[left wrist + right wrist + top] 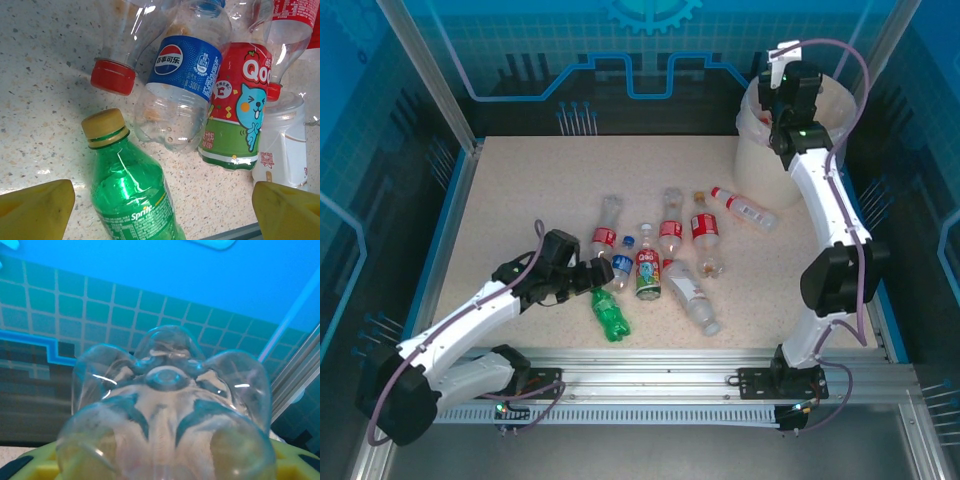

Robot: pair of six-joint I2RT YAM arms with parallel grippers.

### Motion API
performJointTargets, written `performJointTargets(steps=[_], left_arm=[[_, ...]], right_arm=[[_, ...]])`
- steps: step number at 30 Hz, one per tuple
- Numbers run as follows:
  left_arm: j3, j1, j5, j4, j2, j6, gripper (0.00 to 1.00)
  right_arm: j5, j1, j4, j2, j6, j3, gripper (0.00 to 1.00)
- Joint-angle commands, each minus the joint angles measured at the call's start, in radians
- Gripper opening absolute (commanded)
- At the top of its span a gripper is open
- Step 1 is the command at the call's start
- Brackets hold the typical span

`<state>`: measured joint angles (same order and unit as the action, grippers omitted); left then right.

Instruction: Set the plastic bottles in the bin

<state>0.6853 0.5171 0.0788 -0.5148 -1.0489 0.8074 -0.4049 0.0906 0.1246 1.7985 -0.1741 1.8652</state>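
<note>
Top view: eight plastic bottles (670,230) lie on the speckled counter (500,200). The left end effector (584,279) is nearest the green plastic bottle with a yellow cap (610,315). The right end effector (785,65) hangs over the large round cream-white bin (760,160).

Left wrist: the open yellow fingers (35,210) straddle the green bottle, which points lengthwise away, cap farthest.

Right wrist: the end effector grips one clear plastic bottle (165,405), base towards the lens.

— What's lost at your left claw (161,212)?
— The green bottle (131,195) between my fingers (35,212) runs off the bottom edge, its label cut.
— And your right claw (165,462)?
— The clear bottle (165,405) shows its base. Neck and cap are out of sight, and my fingertips are hidden behind it.
</note>
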Motion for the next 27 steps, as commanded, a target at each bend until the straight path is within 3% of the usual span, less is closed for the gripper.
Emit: performJointTargets(steps=[1,9,19,27], left_arm=[[-0.022,0.021,0.021,0.022,-0.027,0.024,0.92],[-0.039,0.091,-0.014,0.001,-0.073,0.06,0.89],[-0.049,0.156,-0.042,-0.05,-0.123,0.098,0.91],[-0.081,0.209,-0.034,-0.053,-0.132,0.146,0.93]], right_arm=[[-0.028,-0.026,0.039,0.059,0.018,0.043,0.43],[-0.003,-0.06,0.114,0.124,0.066,0.081,0.51],[0.024,-0.083,0.211,0.162,0.093,0.145,0.75],[0.041,-0.087,0.271,0.154,0.086,0.192,0.85]])
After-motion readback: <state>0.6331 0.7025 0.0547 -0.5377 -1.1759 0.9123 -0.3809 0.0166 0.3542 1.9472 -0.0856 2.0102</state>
